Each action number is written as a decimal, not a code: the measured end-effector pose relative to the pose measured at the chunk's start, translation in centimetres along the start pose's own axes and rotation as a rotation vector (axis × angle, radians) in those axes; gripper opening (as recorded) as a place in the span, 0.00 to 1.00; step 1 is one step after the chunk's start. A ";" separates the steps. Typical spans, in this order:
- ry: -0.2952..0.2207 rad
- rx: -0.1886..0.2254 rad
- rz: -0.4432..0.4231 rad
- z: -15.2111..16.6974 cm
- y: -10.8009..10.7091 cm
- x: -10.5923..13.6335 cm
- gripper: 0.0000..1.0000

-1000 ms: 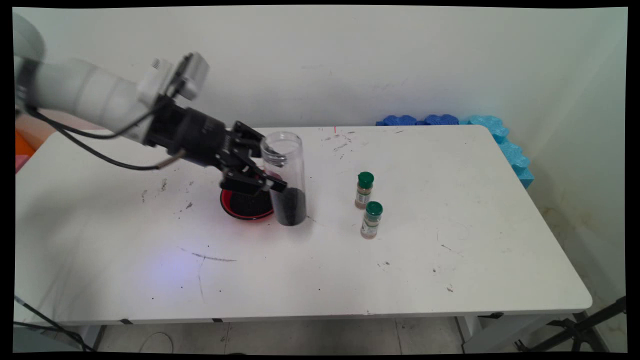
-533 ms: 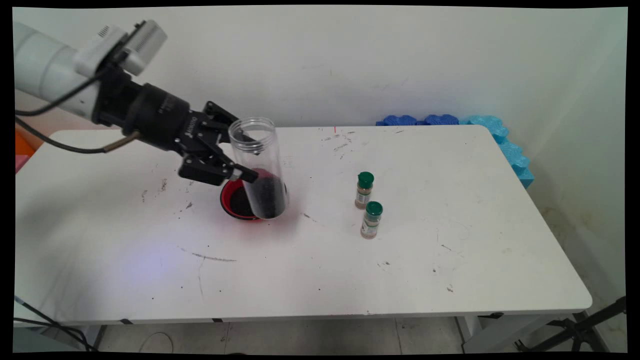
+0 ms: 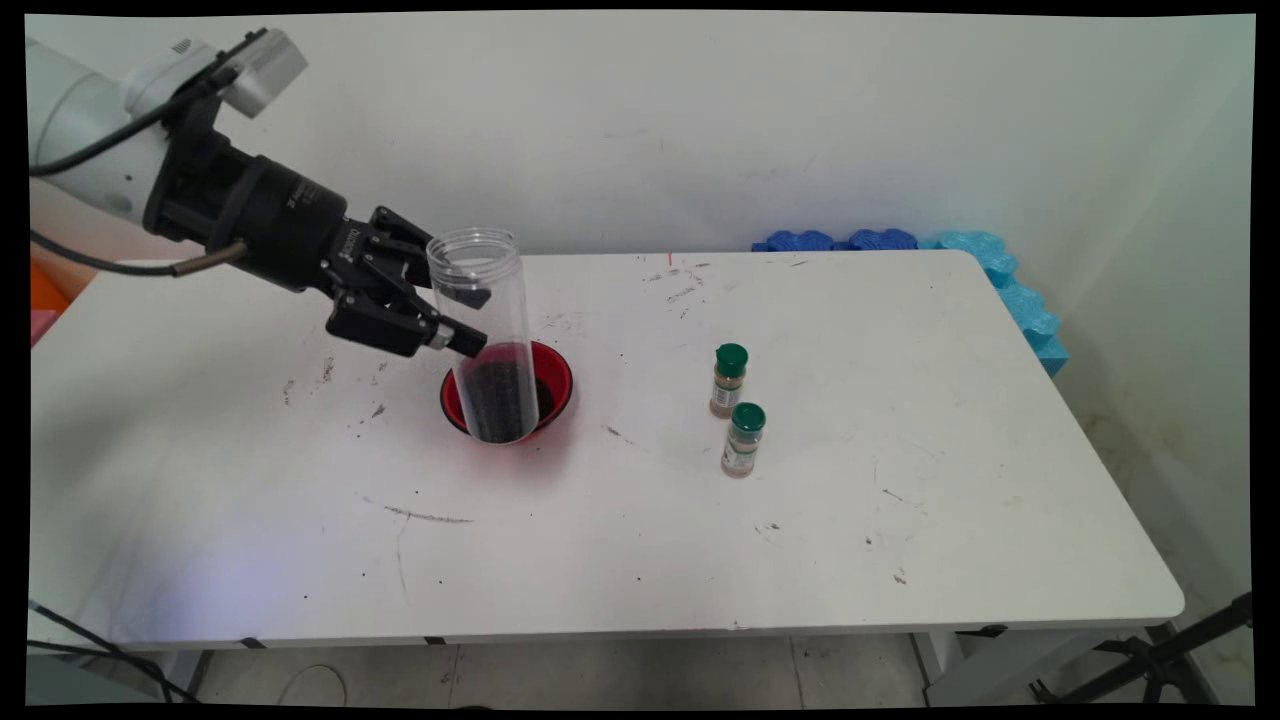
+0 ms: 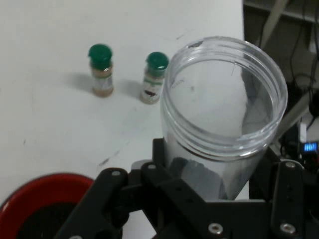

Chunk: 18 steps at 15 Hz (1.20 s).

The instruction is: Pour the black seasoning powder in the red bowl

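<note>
My gripper [image 3: 470, 320] is shut on a tall clear plastic jar [image 3: 482, 330] with an open mouth and dark grains in its bottom third. The jar hangs nearly upright, tilted slightly, over a red bowl [image 3: 557, 372] that also holds dark grains. In the hand view the jar's [image 4: 224, 124] open rim fills the middle, held between the black fingers [image 4: 286, 199], and the red bowl [image 4: 30, 186] shows at the lower left.
Two small spice bottles with green caps [image 3: 729, 380] [image 3: 743, 440] stand right of the bowl, and show in the hand view too [image 4: 101, 69] [image 4: 154, 77]. Blue foam pieces [image 3: 1010, 285] line the table's far right corner.
The gripper has lifted the jar off the table and carried it left and up, from beside the bowl's right edge to above the bowl.
</note>
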<state>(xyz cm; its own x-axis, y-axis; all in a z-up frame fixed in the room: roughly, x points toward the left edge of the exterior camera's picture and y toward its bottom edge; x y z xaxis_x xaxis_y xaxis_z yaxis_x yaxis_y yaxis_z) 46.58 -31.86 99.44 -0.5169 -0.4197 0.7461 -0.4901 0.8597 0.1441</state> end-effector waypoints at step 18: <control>0.025 0.100 -0.796 1.6 -4.6 -3.9 0.00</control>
<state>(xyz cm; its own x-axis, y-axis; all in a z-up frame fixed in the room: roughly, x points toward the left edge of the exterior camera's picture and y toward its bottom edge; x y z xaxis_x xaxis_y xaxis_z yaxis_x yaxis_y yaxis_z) 49.68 -34.66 94.85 0.0294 -0.8886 0.4578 -0.7661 0.2741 0.5813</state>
